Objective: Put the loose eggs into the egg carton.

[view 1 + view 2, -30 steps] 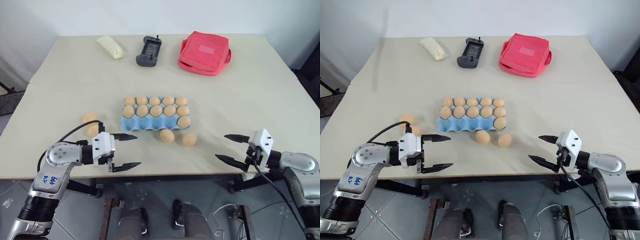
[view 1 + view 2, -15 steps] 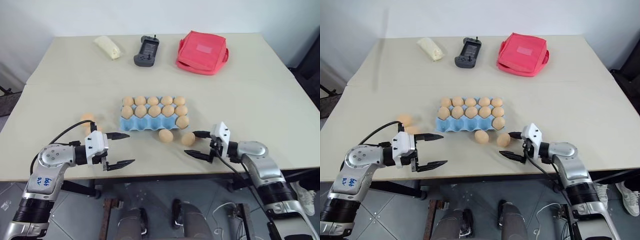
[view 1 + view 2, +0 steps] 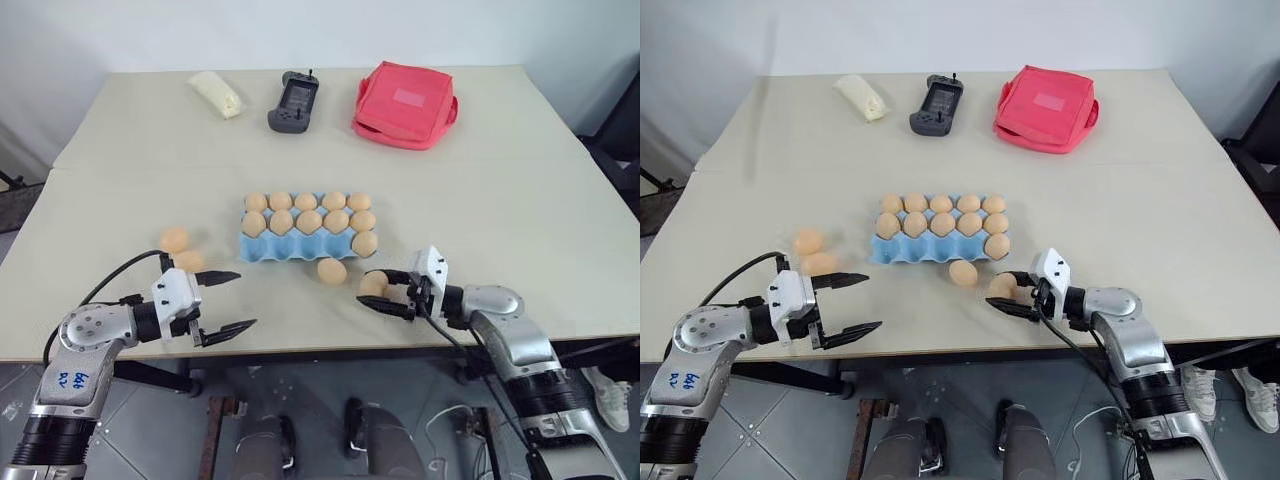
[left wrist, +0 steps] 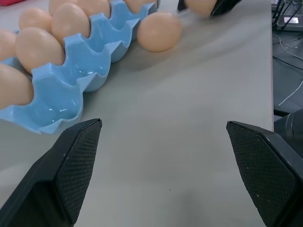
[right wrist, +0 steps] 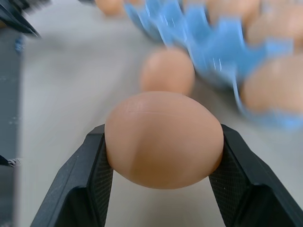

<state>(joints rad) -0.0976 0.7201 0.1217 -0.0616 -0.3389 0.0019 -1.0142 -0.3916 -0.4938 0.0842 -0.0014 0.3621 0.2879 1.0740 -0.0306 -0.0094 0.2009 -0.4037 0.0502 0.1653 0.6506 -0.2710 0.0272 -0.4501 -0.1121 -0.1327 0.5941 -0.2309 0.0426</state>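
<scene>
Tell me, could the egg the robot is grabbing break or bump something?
Maybe. The right gripper has its black fingers pressed on both sides of an egg, so squeezing harder might crack it. Another loose egg lies close beside it, by the egg carton, and could get knocked and roll.

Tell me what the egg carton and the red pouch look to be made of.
Egg carton: probably moulded plastic; the left wrist view shows glossy highlights on thin, smooth blue cup walls. Red pouch: fabric, matt and soft, with a sagging outline and a stitched patch.
</scene>
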